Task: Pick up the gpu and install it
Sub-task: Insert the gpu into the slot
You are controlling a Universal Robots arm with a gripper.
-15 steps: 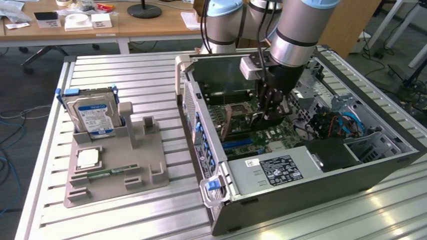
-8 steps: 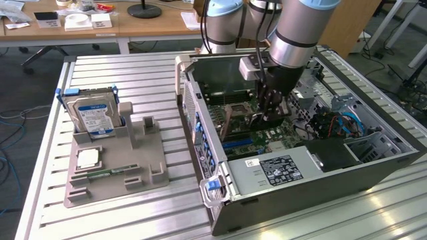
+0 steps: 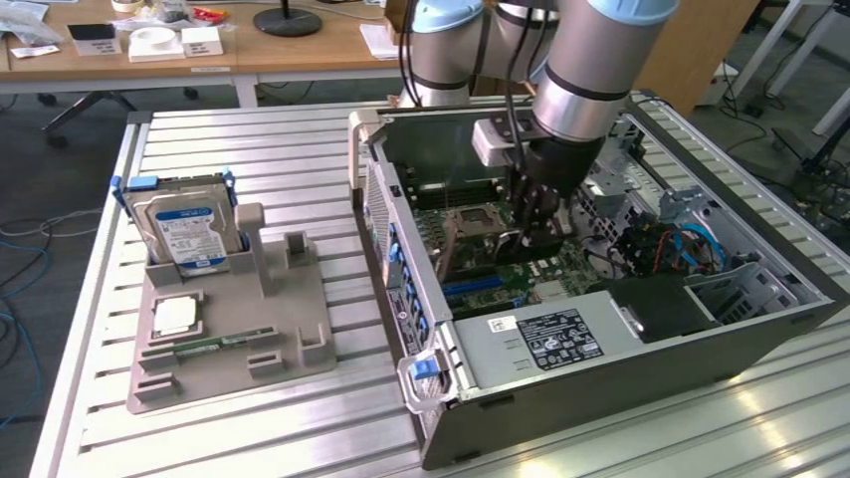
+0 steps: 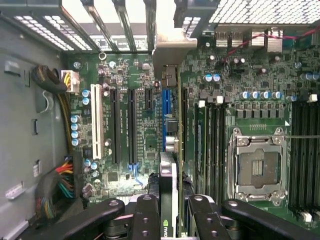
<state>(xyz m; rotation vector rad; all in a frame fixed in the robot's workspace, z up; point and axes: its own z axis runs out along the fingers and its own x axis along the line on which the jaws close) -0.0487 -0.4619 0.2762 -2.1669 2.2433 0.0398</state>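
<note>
Gripper (image 4: 169, 212) is clamped on the gpu (image 4: 168, 192), held edge-on above the motherboard (image 4: 125, 125); I'd square it with the blue slot (image 4: 166, 107), then press evenly.

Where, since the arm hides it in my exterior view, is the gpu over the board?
Observer: The gpu runs edge-on along the blue slot, with black slots on one side and the memory slots on the other.
Operator: Is it gripped?
Observer: Yes, the end effector clamps it, one finger on each face.
Operator: And its bracket?
Observer: The bracket sits at the rear slot openings of the case. I cannot tell whether the card is seated.
</note>
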